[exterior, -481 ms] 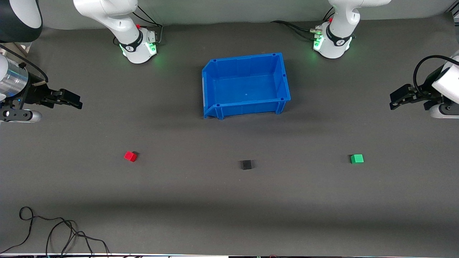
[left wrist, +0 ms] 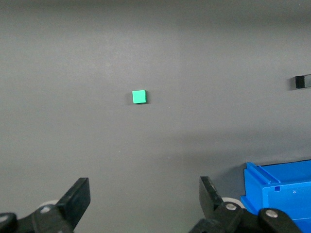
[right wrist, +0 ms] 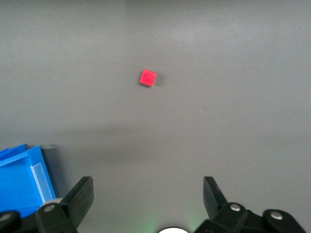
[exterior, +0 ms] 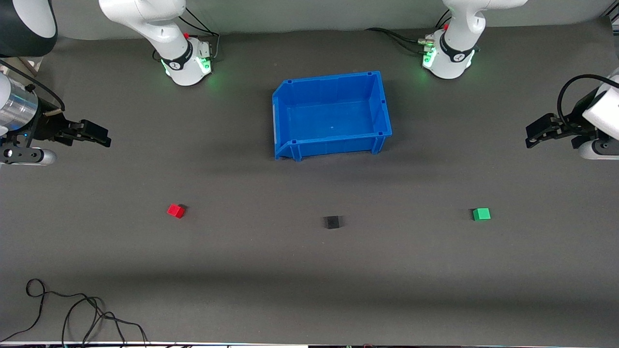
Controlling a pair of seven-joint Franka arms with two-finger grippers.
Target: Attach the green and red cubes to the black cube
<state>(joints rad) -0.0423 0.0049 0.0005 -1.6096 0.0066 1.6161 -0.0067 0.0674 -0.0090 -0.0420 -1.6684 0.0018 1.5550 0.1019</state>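
The black cube sits on the dark table, nearer the front camera than the blue bin. The red cube lies toward the right arm's end, the green cube toward the left arm's end, all three in a rough row. My left gripper is open and empty, held up at its end of the table; its wrist view shows the green cube and the black cube. My right gripper is open and empty at its end; its wrist view shows the red cube.
An empty blue bin stands mid-table near the arm bases; it also shows in the left wrist view and the right wrist view. Loose black cables lie at the table's near corner at the right arm's end.
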